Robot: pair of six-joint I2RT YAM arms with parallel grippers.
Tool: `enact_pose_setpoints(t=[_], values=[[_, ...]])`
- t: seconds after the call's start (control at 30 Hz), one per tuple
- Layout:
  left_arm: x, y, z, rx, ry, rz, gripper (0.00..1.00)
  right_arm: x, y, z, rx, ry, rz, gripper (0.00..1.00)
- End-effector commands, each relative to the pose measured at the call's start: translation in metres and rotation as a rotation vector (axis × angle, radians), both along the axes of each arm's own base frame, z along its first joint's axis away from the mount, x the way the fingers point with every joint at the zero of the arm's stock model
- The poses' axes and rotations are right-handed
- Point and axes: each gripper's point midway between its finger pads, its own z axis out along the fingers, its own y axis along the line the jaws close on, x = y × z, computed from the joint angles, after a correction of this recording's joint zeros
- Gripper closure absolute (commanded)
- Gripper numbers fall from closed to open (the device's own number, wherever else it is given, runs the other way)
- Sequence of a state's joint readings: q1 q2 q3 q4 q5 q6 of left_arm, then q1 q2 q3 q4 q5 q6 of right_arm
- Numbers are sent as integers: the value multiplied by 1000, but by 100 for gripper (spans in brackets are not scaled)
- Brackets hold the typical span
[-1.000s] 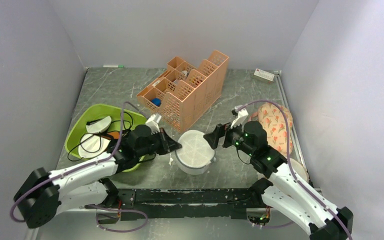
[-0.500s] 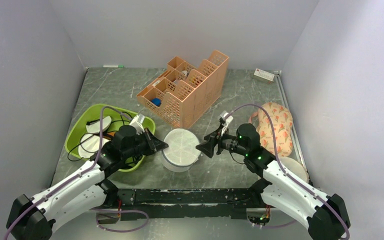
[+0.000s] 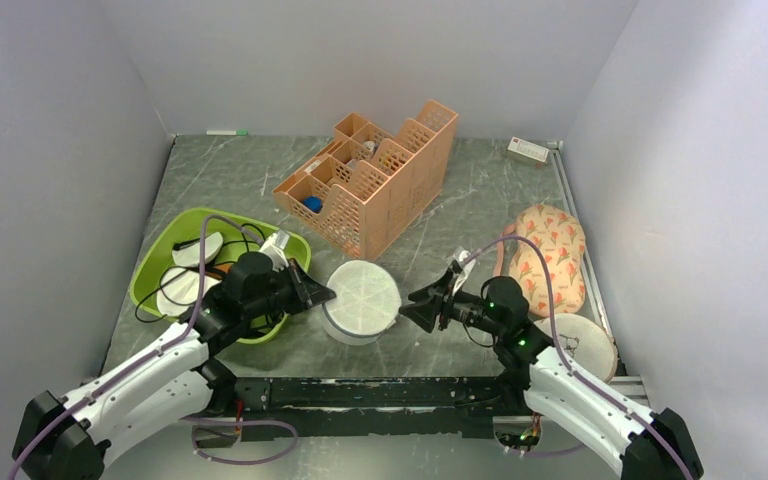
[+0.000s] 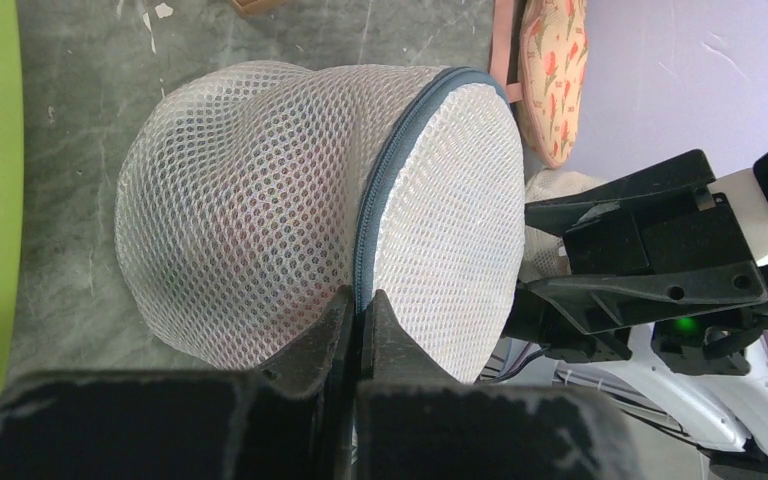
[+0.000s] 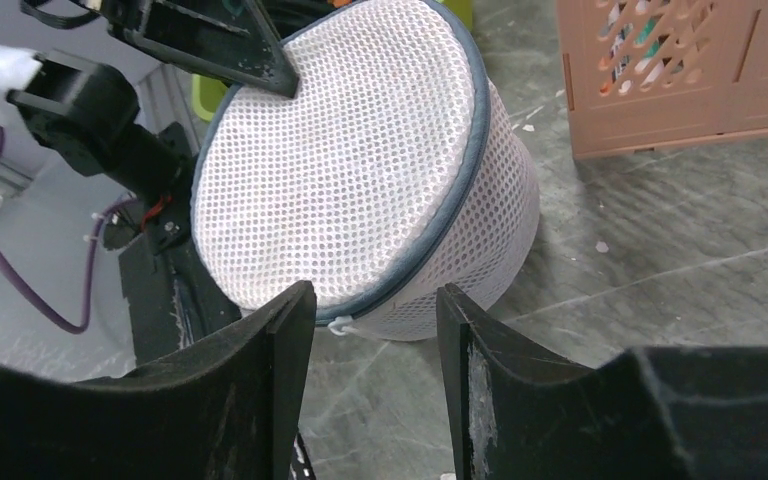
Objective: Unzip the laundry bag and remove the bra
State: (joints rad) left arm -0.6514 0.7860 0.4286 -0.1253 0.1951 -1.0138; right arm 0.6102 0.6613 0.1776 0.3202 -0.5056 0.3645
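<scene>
Green tub (image 3: pixel 192 214) at far left, cables inside. Left end effector (image 4: pixel 362 300) has its fingers together, clamped on the laundry bag (image 3: pixel 362 297) at the zip seam; we judge this anchors the drum. Bag sits mid-surface, zip closed. A red tinge through the mesh is likely the bra (image 4: pixel 260 235). Right end effector (image 5: pixel 375 300) has its fingers apart, lined up on the white zip pull (image 5: pixel 338 324), not touching it. Orange organiser (image 3: pixel 370 175) sits behind, floral cloth (image 3: pixel 550 255) far right. Neither obstructs.

Pale lavender walls (image 3: pixel 360 60) enclose a grey marbled tabletop (image 3: pixel 230 170).
</scene>
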Motion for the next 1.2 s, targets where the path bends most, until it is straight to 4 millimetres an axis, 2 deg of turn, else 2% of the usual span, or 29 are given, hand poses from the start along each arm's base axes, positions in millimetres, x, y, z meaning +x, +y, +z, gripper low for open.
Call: enact_pose_setpoints(t=[0.0,0.17,0.33,0.53,0.7,0.87,1.0,1.17], values=[[-2,2,5,-8,-5,-2,93,-7,-1,12,89,-26,12,52],[-2,3,3,-2,-4,-2,93,-22,0,6,141,-8,96,54],[-4,2,4,-19,-2,-8,93,-30,-1,1,164,5,168,65],[-7,-2,4,-55,3,-19,93,-31,2,-1,160,0,206,72],[-8,-4,1,-67,9,-28,93,-26,4,-2,145,-13,209,73],[-7,-6,3,-71,6,-32,93,-28,8,-3,154,3,245,73],[-7,-6,2,-74,8,-35,93,-22,8,-7,142,20,212,67],[-7,-7,4,-81,4,-34,93,-15,8,-6,140,18,185,66]])
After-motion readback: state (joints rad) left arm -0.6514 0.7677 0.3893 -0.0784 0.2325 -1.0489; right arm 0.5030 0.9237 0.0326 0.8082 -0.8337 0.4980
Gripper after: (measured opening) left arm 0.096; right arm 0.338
